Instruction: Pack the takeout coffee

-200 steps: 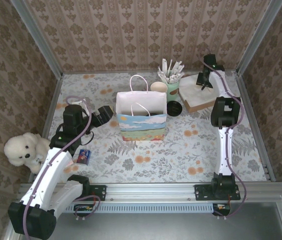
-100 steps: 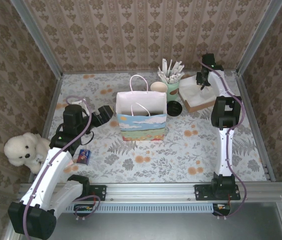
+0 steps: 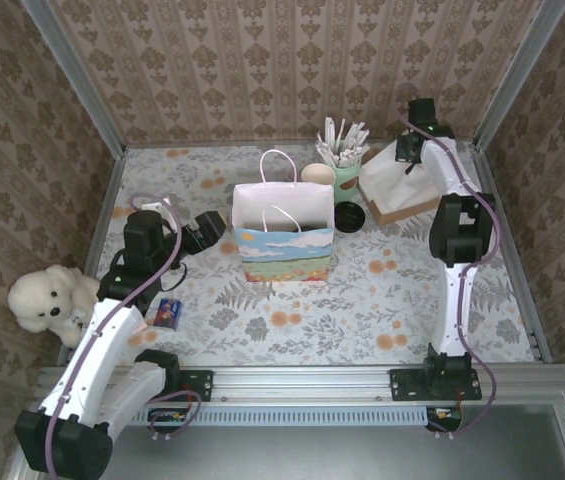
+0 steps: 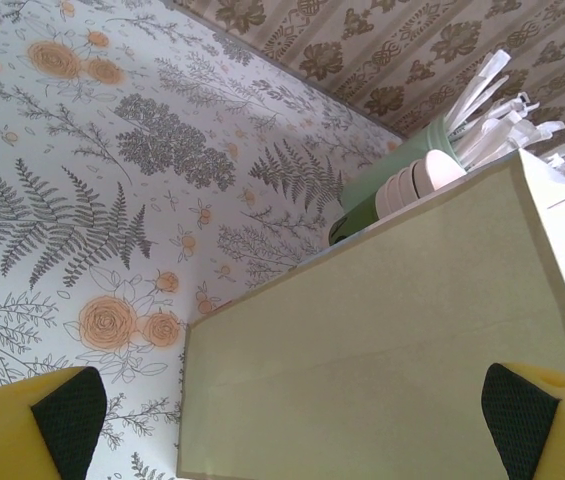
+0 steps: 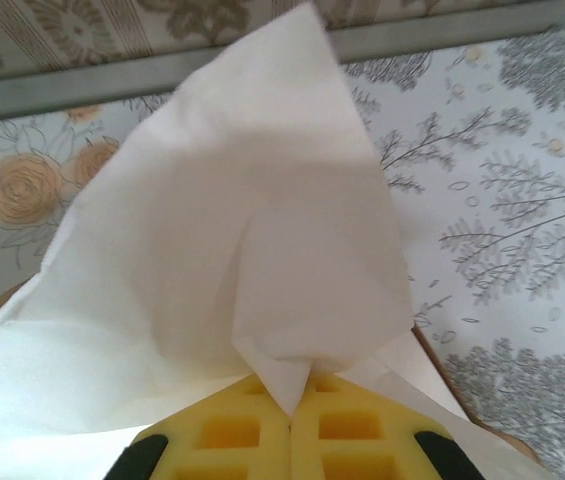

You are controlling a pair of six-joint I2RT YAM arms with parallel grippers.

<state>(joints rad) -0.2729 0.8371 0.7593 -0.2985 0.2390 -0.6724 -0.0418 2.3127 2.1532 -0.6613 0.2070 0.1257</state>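
Cream paper cup (image 3: 316, 174): you will find it upright at the far side of the tabletop (image 3: 362, 300), mouth up and long axis vertical. It stands just behind the paper bag (image 3: 284, 240) and close beside the green cup (image 3: 348, 180) of white sticks. The brown tray (image 3: 394, 216) lies flat at the far right, one corner turned toward the bag. White napkins cover its top (so its wells cannot be made out).

Your right pincer (image 5: 290, 430) is pressed together on a single white napkin (image 5: 232, 230), with a folded corner of the sheet nipped between the yellow fingers above the tray. Your left pincer (image 3: 212, 226) stands wide apart beside the bag's left wall, gripping nothing.

Writing: the bag's front carries a sky-and-meadow picture, on which no lettering can be read. The small blue card (image 3: 169, 312) lying near your left arm bears print too small to read.
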